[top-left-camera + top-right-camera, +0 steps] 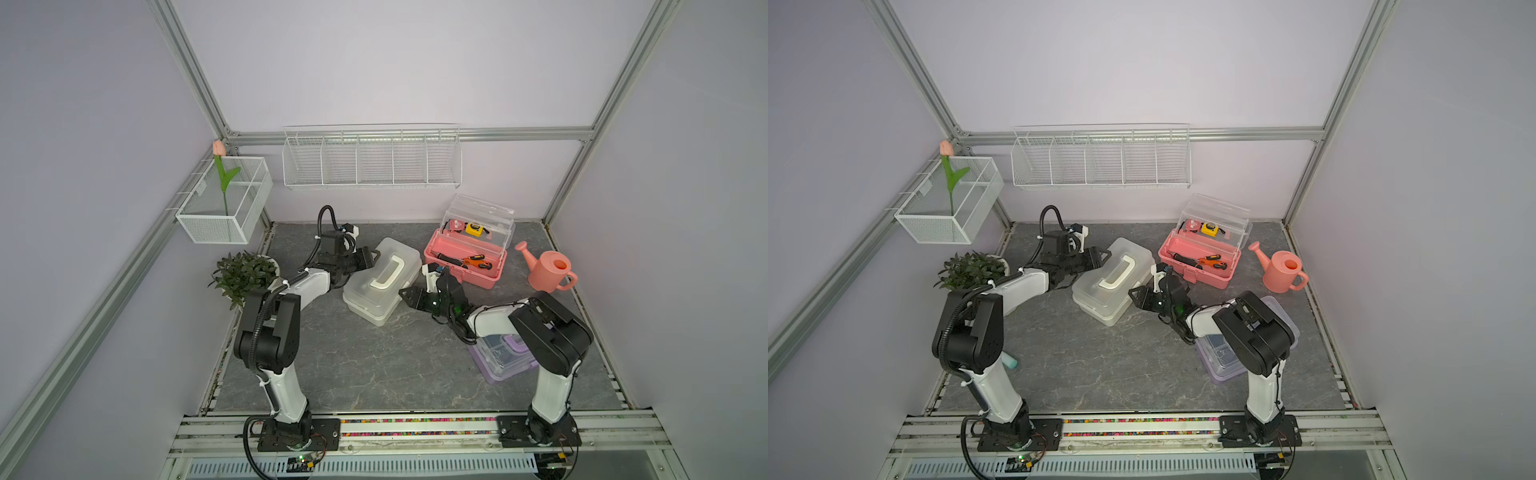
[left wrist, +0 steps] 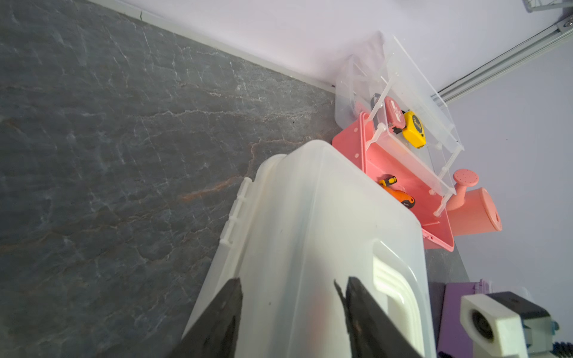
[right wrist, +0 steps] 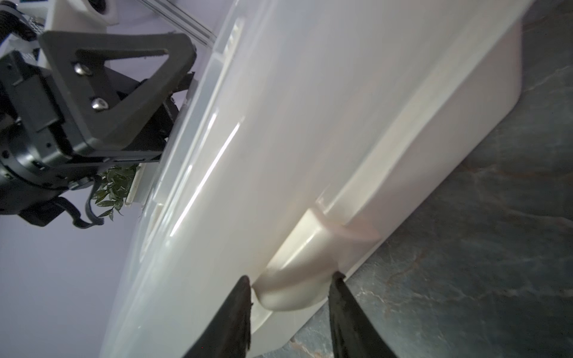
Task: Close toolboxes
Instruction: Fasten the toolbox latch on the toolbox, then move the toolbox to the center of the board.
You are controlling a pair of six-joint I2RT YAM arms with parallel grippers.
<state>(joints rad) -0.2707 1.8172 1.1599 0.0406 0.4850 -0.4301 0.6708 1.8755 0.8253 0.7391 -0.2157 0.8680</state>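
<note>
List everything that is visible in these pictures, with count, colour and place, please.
white toolbox: 1, white, lid down, middle of the table
pink toolbox: 1, pink, clear lid open, back right
purple toolbox: 1, purple, partly hidden under the right arm
tape measure: 1, yellow, in the pink toolbox, upper level
screwdriver: 1, orange and black, in the pink toolbox, at the bottom
watering can: 1, pink, beside the pink toolbox
potted plant: 1, green, table's left edge
long wire basket: 1, white, back wall
mesh basket: 1, white, left rail
tulip: 1, pink, in the mesh basket
left gripper: 1, black, open, at the white toolbox's end
right gripper: 1, black, astride the white toolbox's latch, grip unclear
</note>
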